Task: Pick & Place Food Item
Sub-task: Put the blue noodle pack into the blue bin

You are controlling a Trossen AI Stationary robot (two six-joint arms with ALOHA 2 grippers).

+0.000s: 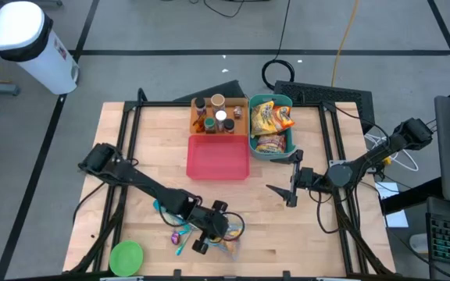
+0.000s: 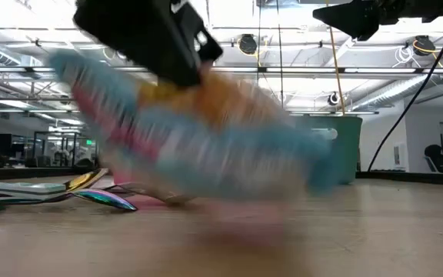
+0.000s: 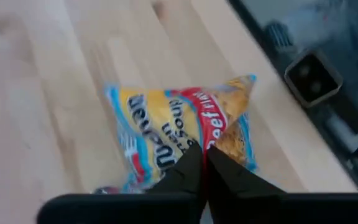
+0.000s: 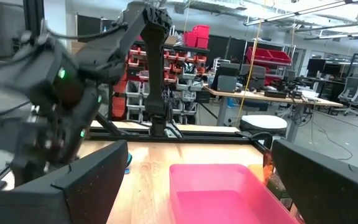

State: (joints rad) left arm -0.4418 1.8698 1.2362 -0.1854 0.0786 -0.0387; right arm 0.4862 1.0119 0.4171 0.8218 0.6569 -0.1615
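The left hand point(image 1: 209, 234) sits near the front edge of the wooden surface point(image 1: 303, 226), its 2 fingers point(image 3: 191, 177) pressed together on the edge of a noodle packet point(image 3: 185, 134). The packet is a soft, crinkled plastic pouch, mostly yellow, with a light blue border, a red diagonal band bearing white lettering, and dark blue print across the yellow. In the left wrist view it hangs from the pinched edge, slanted, with the surface beneath it. In the low view the noodle packet point(image 2: 206, 146) appears as a blurred band of blue, pink and orange under the dark hand, and seems clear of the surface, though the blur leaves that uncertain.

Beside the left hand lie several small coloured utensils point(image 1: 180, 234), and a green plate point(image 1: 126, 256) sits at the front left corner.

The right hand point(image 1: 286, 193) waits at mid-surface, right of centre, fingers spread wide and holding nothing.

At the back, a pink bin point(image 1: 218, 157) stands empty. Behind it is a brown box point(image 1: 219, 113) of bottles, and just beside that a teal bin point(image 1: 269, 125) holding more snack packets.
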